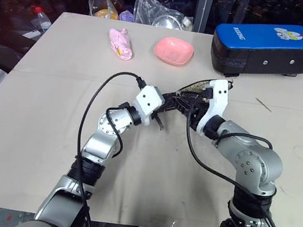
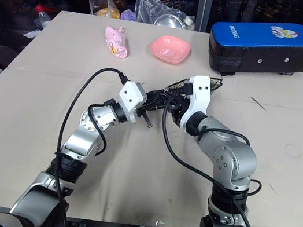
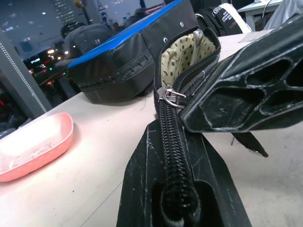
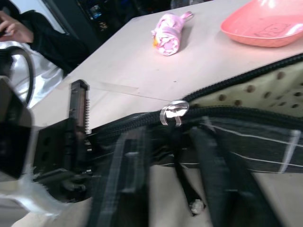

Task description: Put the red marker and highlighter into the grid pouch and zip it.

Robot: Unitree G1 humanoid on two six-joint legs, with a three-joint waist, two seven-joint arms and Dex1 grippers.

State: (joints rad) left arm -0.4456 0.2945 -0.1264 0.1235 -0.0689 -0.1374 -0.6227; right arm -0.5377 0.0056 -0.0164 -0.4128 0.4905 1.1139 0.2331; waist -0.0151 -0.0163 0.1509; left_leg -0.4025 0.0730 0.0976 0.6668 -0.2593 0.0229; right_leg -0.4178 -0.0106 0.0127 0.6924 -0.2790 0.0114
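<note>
While a pink dish [image 1: 173,51], a pink bundle [image 1: 120,44] and a blue-topped black case [image 1: 269,47] line the worktop [image 1: 31,127] from 11 to 1 o'clock, the grid pouch [image 3: 187,61] is held up above mid-worktop, part unzipped, dotted lining showing. Left gripper [image 3: 182,189] is clamped on its zipper end; right gripper [image 4: 161,156] is closing around its edge by the metal pull [image 4: 173,112].

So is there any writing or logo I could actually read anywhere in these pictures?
White lettering on the blue top of the large black case: too small to read.
Cartoon sticker beside it: no legible words.
Faint marks inside the pink dish: unreadable.
</note>
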